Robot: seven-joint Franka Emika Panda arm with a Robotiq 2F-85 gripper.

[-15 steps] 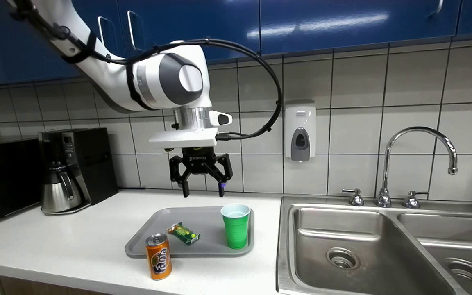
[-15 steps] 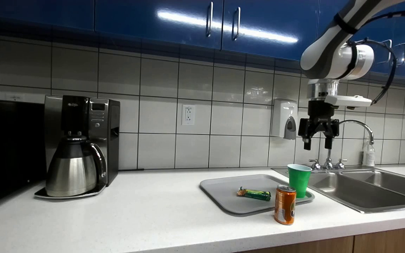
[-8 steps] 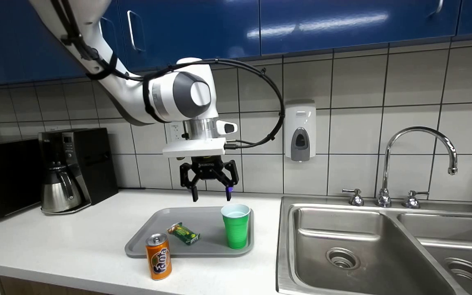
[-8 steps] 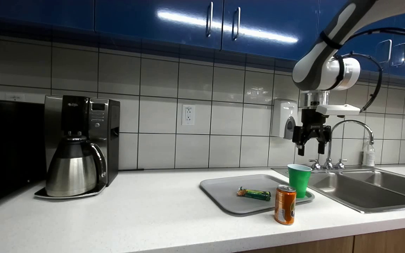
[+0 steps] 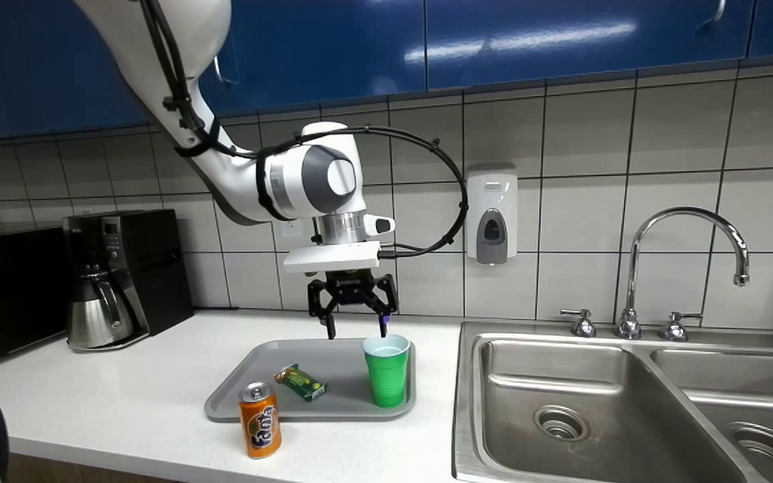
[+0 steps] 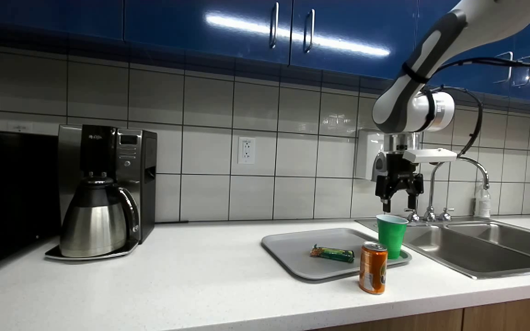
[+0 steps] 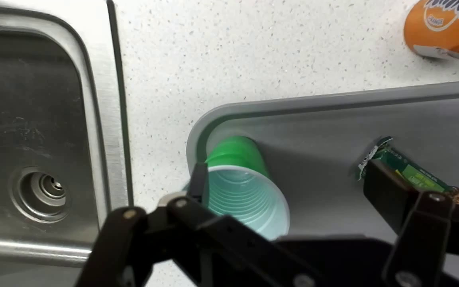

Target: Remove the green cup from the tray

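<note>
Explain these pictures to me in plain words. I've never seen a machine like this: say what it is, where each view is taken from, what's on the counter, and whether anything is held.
This is a robot arm, with black jaws at its end for grasping. Two views are taken from outside it; the third, with the jaws large in the foreground, is taken from its wrist, looking down. On the counter are a coffee maker, a tray bearing an upright cup and a packet, and a can standing beside the tray. The jaws hang open, higher than the cup, and hold nothing.
</note>
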